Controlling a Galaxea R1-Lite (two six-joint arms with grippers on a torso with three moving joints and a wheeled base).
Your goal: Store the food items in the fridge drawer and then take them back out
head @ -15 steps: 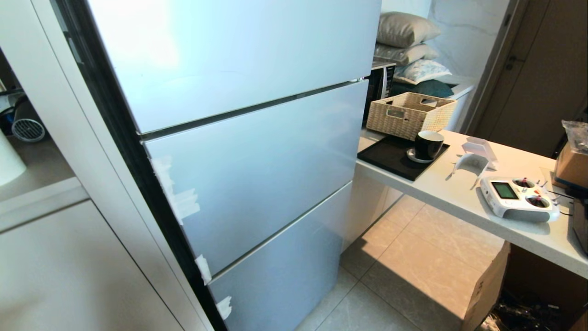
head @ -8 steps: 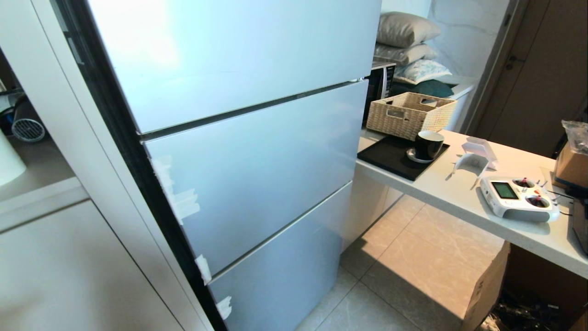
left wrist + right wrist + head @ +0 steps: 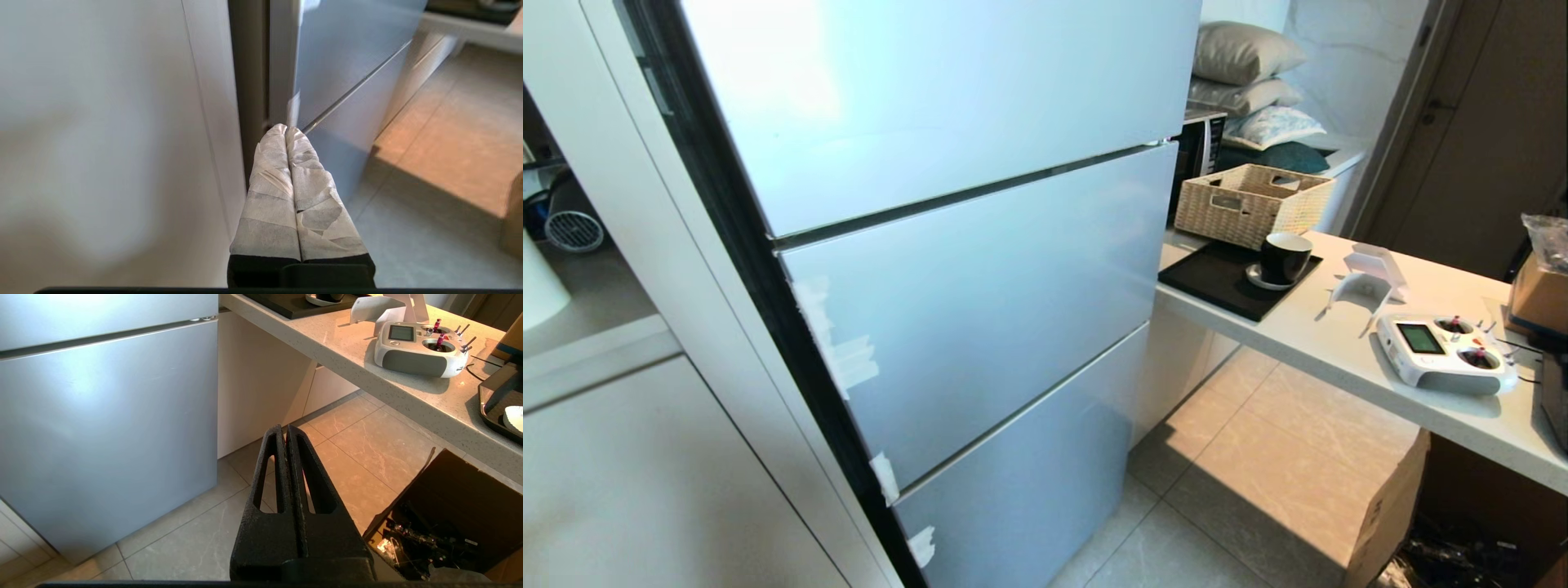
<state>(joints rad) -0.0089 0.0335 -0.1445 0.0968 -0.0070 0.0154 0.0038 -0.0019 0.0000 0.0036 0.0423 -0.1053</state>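
Fridge drawer and food items are nowhere in sight: every pale blue-grey door panel (image 3: 980,302) is closed, so your first job is opening the fridge. Your left gripper (image 3: 286,130) has its taped fingers (image 3: 269,196) pressed together, empty, tips near the dark gap (image 3: 249,81) at the panels' edge beside the white cabinet (image 3: 102,143). Ease those tips into that seam squarely, then lever outward gently so they don't skid across the glossy face. Your right gripper (image 3: 284,430) is clenched on nothing, hanging over the floor tiles (image 3: 367,445); keep it clear of the counter (image 3: 408,392) and remote controller (image 3: 416,349).
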